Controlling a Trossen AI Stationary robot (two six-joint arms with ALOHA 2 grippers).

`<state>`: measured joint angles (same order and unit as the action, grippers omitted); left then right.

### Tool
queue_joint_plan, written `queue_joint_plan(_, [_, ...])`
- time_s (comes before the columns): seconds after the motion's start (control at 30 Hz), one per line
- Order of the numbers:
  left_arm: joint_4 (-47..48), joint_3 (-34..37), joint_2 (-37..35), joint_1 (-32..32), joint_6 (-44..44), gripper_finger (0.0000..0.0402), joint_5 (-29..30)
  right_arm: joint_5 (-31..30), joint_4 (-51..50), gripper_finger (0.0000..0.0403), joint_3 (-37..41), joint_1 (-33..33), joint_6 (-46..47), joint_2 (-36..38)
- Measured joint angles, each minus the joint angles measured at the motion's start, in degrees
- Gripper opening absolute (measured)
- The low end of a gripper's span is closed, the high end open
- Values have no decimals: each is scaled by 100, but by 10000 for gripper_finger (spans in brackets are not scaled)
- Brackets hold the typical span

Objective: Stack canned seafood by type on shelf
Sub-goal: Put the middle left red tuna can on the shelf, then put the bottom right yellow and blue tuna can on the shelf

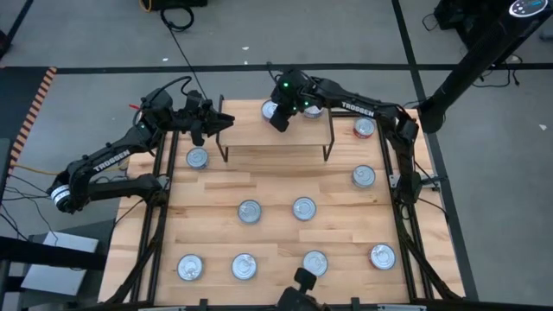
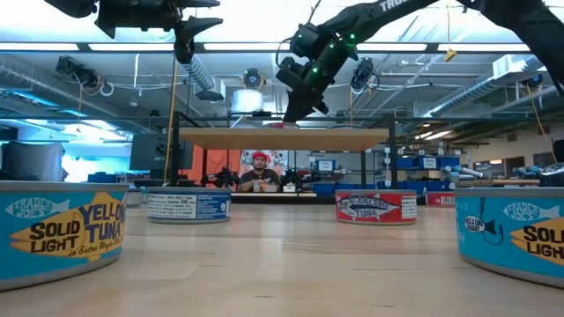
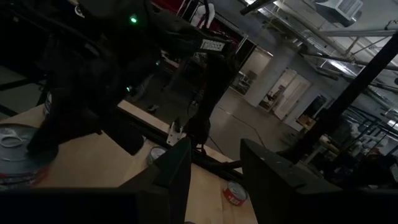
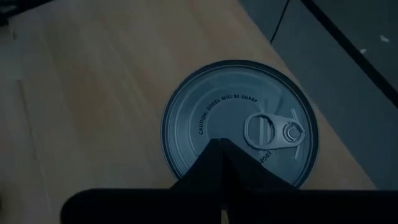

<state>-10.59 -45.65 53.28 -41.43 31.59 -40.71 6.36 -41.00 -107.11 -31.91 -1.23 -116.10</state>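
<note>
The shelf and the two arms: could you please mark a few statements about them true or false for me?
1. The right gripper is over the shelf. True.
2. Its jaws are wide open. False: they are shut, above a can lying on the shelf.
3. The left gripper holds a can. False: its jaws are empty, beside the shelf's left end.
4. Several cans lie on the table in front of the shelf. True.

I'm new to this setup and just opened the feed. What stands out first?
The right tool, shut, hovers over a can on the shelf at the table's far edge. The left tool waits beside the shelf's left end. Silver-topped tins lie scattered across the tabletop.
</note>
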Motion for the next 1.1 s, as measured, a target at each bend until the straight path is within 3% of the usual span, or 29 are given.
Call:
queue_joint_plan(0.33, [226, -7, -4, 1, -5, 142, 13, 520, 461, 7, -11, -158, 17, -189])
queue_joint_plan(0.67, [339, -7, -2, 0, -7, 142, 51, 557, 526, 8, -3, -161, 48, -168])
queue_joint_plan(0.9, [330, -7, -2, 0, -7, 142, 48, 544, 437, 8, 14, -86, 92, 426])
queue_joint_plan(1.1, [330, -7, -1, 0, -267, 142, 46, 546, 82, 5, 9, 348, 160, 1005])
